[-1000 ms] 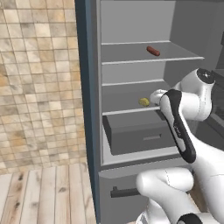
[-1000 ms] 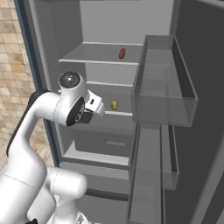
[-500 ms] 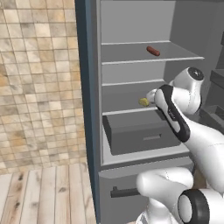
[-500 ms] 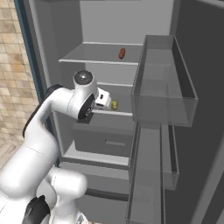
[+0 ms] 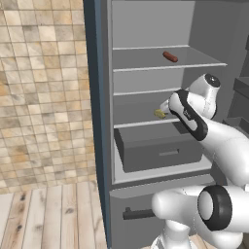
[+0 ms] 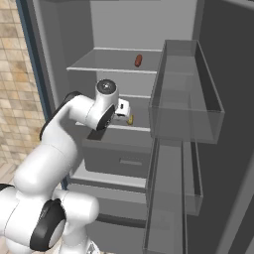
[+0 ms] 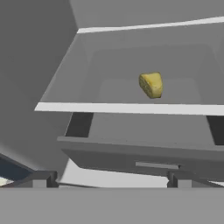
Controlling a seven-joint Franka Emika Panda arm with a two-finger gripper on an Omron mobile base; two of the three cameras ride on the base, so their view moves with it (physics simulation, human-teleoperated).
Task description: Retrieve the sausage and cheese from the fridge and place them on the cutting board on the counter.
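The fridge [image 5: 146, 22] stands open. A dark reddish-brown sausage [image 5: 169, 57] [image 6: 138, 60] lies on its upper shelf. The small yellow cheese [image 5: 159, 114] [image 6: 130, 119] [image 7: 151, 84] rests on the middle shelf near the front edge. My gripper [image 5: 165, 107] [image 6: 124, 116] [image 7: 109, 179] is open and holds nothing, level with that shelf, just in front of the cheese and apart from it. In the hand view the cheese sits ahead, above and a little right of centre between the fingertips [image 7: 41, 179]. The cutting board and the counter are out of view.
A closed grey drawer [image 5: 158, 148] [image 7: 144, 157] sits under the cheese's shelf. The open fridge door with clear bins [image 6: 183, 99] stands close on the right. A tiled wall [image 5: 44, 97] and wooden floor [image 5: 48, 214] are to the left.
The arm has reached further into the fridge, bringing the hand left and closer to the cheese. The gripper has stayed open; sausage and cheese have not moved.
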